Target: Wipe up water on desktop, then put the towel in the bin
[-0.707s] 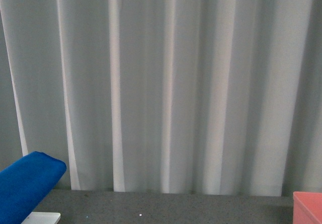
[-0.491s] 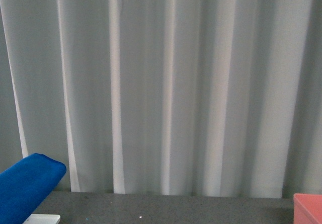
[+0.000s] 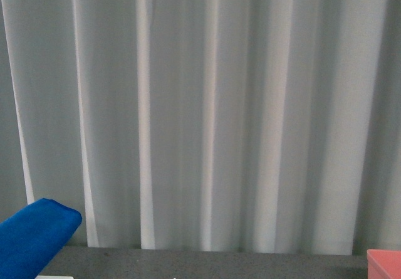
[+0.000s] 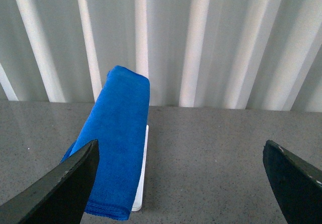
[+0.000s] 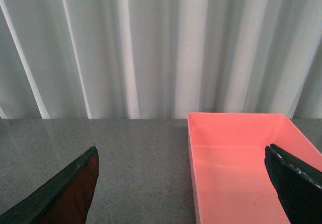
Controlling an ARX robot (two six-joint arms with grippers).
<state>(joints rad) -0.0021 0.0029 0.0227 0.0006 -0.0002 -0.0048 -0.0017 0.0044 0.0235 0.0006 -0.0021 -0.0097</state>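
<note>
The blue towel (image 4: 118,133) hangs folded over a rack with a flat white base (image 4: 142,173) on the dark speckled desktop (image 4: 211,153). My left gripper (image 4: 183,183) is open and empty, and the towel lies just ahead of one of its fingers (image 4: 65,189). In the front view the towel (image 3: 31,238) shows at the bottom left. The pink bin (image 5: 191,158) stands empty on the desktop (image 5: 136,153). My right gripper (image 5: 183,189) is open and empty, with the bin's left wall between its fingers. I see no water on the desktop.
A grey-white pleated curtain (image 3: 207,116) closes off the far edge of the desktop (image 3: 207,263). A corner of the bin (image 3: 383,263) shows at the front view's bottom right. Neither arm shows in the front view.
In the front view the towel, the desktop strip and the bin corner have slid lower in the picture. The white base has almost left the bottom edge.
</note>
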